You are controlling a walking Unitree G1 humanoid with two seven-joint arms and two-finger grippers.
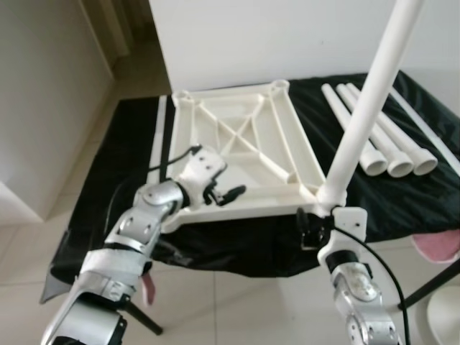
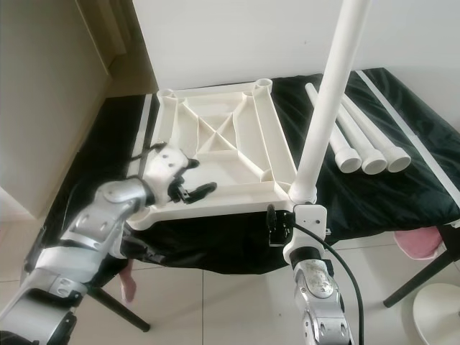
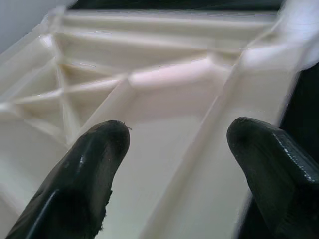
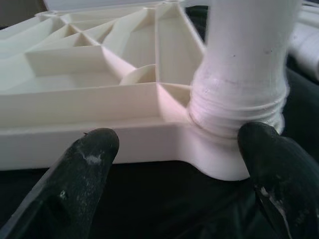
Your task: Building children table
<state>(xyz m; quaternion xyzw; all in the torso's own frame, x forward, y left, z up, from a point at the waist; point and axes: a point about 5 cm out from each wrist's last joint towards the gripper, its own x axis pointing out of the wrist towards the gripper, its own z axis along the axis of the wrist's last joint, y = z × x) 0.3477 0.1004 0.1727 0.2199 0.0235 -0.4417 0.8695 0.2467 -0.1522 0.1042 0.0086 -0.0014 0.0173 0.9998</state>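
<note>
An upside-down white table top (image 1: 244,136) with ribs lies on a black-covered table (image 1: 122,180). One white leg (image 1: 366,100) stands upright in its near right corner socket (image 4: 234,129). Three loose legs (image 1: 381,144) lie side by side on the cloth to the right. My left gripper (image 1: 228,195) is open at the top's near left edge, and the rim (image 3: 199,144) runs between its fingers. Just below the corner with the standing leg, my right gripper (image 4: 179,164) is open, its fingertips (image 4: 89,164) low in front of the rim and socket.
A long thin white strip (image 1: 431,129) lies at the cloth's far right, another (image 1: 157,136) left of the top. A pink cloth (image 1: 438,244) and a white stool (image 1: 445,316) are at the near right. A white wall stands behind, with tiled floor in front.
</note>
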